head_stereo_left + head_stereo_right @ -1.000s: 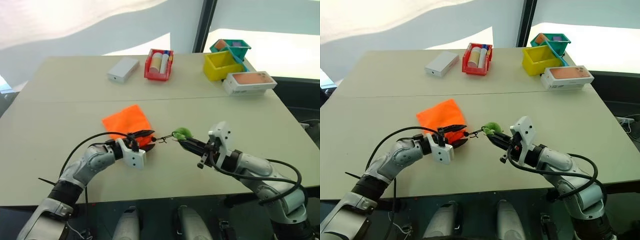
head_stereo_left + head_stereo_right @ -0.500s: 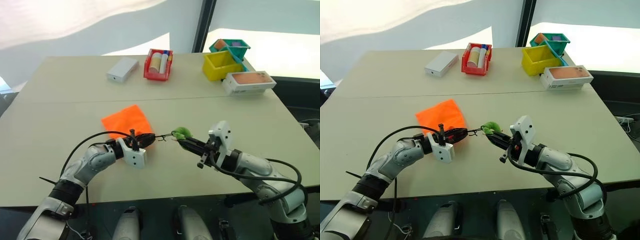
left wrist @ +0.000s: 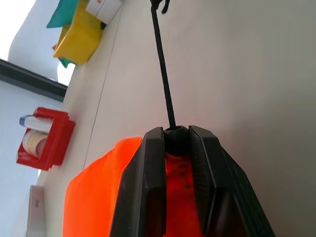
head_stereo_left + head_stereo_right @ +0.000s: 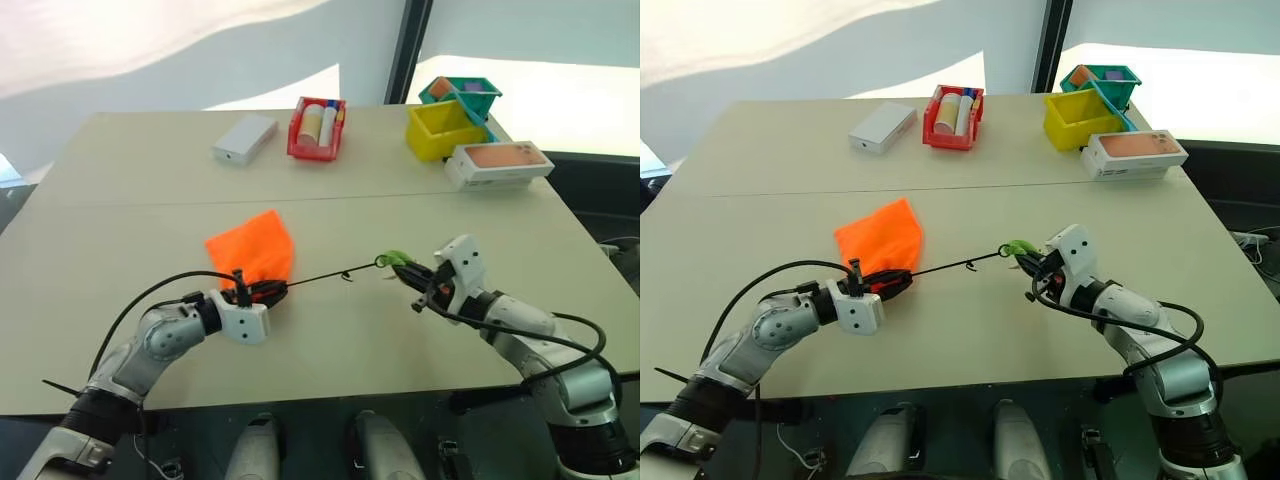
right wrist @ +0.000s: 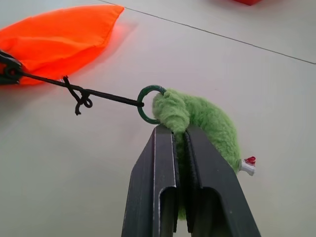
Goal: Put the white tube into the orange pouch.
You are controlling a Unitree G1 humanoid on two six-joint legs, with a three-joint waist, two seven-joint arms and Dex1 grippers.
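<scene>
**Cord pulled straight between two grippers**

While the white box [image 4: 245, 138] lay at about eleven o'clock on the table [image 4: 120, 230], the left gripper [image 4: 268, 291] sat near seven o'clock, its two black fingers [image 3: 148, 173] pressed together on the gathered mouth of the orange pouch [image 4: 252, 247]. The pouch lay flat on the tabletop, its body stretching away from that gripper toward the far side. From the pinched mouth a thin black cord [image 4: 320, 276] ran straight toward three o'clock, with a small knot [image 5: 80, 98] along it. At twelve o'clock stood the red basket [image 4: 318, 130], and the white tube [image 4: 329, 125] rested inside it beside a fatter beige cylinder [image 4: 313, 122], well apart from the pouch. The cord ended in a dark ring [image 5: 148, 103] joined to a fuzzy green loop [image 5: 197, 121]. The right gripper [image 4: 413, 276], near four o'clock, had its fingers [image 5: 163, 173] clamped on that green loop. Farther right, around one o'clock, stood a yellow bin [image 4: 442, 130], a teal bin [image 4: 462, 94] and a flat box [image 4: 498, 164].
</scene>
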